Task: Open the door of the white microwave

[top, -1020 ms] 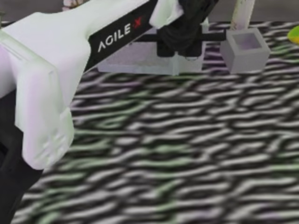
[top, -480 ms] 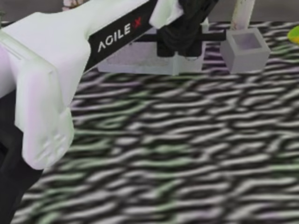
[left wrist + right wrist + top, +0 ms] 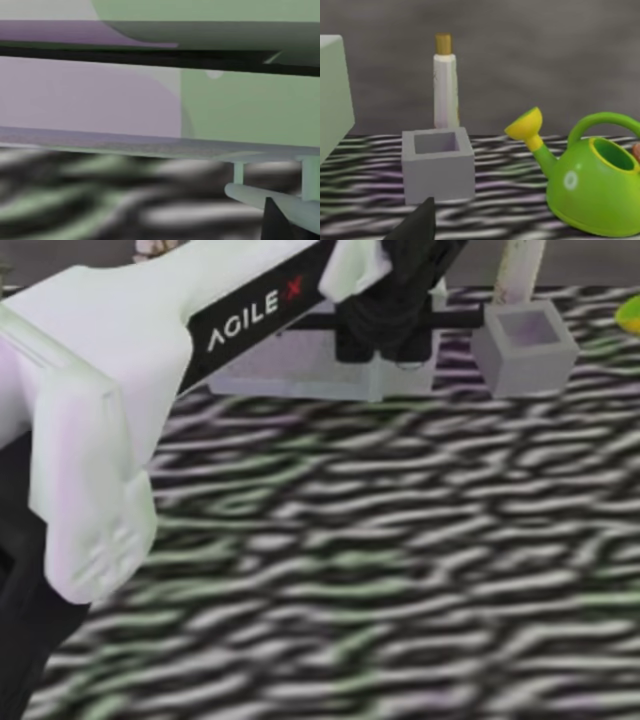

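Note:
The white microwave [image 3: 290, 365] stands at the table's far edge, mostly covered by my left arm in the top view. My left gripper [image 3: 385, 330] hangs over its front right corner, where a pale handle piece [image 3: 378, 380] sticks out. In the left wrist view the microwave's pale front [image 3: 100, 100] fills the picture from very close. The door's mesh window does not show. A pale handle bar [image 3: 250, 194] on two posts runs under the front, and a dark part of my left gripper [image 3: 272, 220] overlaps it. My right gripper [image 3: 420, 222] is parked to the right, out of the top view.
A small grey open cube [image 3: 525, 332] [image 3: 438, 162] stands just right of the microwave. Behind it is a white bottle with a cork [image 3: 445, 90]. A green watering can [image 3: 592, 185] [image 3: 630, 312] sits at the far right. My left arm's big white elbow [image 3: 90, 460] overhangs the table's left.
My left arm's elbow has drifted slightly to the left. The gripper stays at the microwave's handle; nothing else has moved.

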Robot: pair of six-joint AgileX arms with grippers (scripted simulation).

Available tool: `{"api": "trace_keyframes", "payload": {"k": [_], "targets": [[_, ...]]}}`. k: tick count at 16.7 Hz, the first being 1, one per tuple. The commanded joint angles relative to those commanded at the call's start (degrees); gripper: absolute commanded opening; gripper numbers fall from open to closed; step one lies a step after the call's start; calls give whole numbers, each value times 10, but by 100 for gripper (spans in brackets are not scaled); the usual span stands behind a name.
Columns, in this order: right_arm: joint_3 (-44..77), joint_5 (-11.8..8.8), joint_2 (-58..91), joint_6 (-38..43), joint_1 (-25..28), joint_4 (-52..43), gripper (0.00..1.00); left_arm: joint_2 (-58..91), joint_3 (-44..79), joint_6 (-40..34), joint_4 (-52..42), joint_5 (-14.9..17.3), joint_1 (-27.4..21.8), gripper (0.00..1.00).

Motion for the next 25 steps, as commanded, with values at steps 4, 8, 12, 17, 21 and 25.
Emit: {"api": "trace_keyframes", "payload": {"k": [4, 8, 12, 17, 21, 25], "targets": [[0, 0, 0, 0, 0, 0, 100, -21, -33, 14, 18, 2, 4, 0], [0, 0, 0, 0, 0, 0, 100, -22, -36, 16, 19, 2, 4, 0], [0, 0, 0, 0, 0, 0, 100, -22, -36, 16, 19, 2, 4, 0], [0, 0, 0, 0, 0, 0, 100, -22, -36, 16, 19, 2, 4, 0], [0, 0, 0, 0, 0, 0, 100, -22, -36, 16, 19, 2, 4, 0], [0, 0, 0, 0, 0, 0, 100, -22, -36, 16, 19, 2, 4, 0]]}}
